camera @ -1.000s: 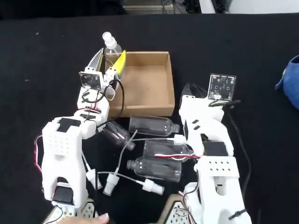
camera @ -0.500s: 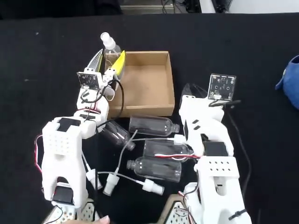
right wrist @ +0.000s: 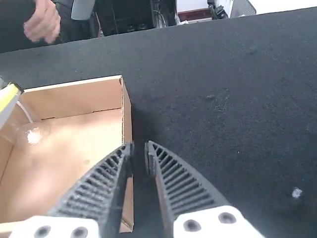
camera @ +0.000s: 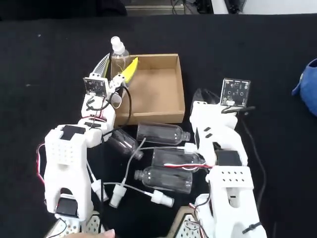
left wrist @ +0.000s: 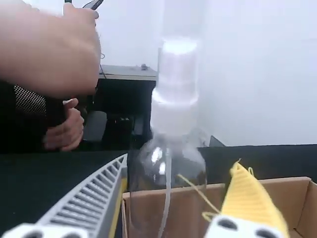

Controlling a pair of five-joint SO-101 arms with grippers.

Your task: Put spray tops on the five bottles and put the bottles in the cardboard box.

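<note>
L gripper (left wrist: 181, 162) is spread wide, w/ a capped bottle (camera: 118, 54) upright between its grey finger (left wrist: 94, 193) and yellow finger (left wrist: 245, 198). There's a visible gap on the yellow side, and the grey tip is just beside the glass (can't tell if it touches). The white spray top (left wrist: 176, 74) is on the bottle's neck. The bottle stands in the far corner of the cardboard box (camera: 181, 84) on the L arm's side. R gripper (right wrist: 139, 147) is all but closed, w/ a sliver of gap at the tips and nothing in it, hovering by the box's wall at the opposite side. On the black table (camera: 257, 44), between the arm bases, 4 uncapped bottles lie on their sides: one (camera: 124, 142) partly under the L arm and three others (camera: 163, 133) (camera: 176, 158) (camera: 166, 179) stacked toward the near edge. Loose spray tops w/ dip tubes (camera: 117, 195) (camera: 161, 198) lie near them.
</note>
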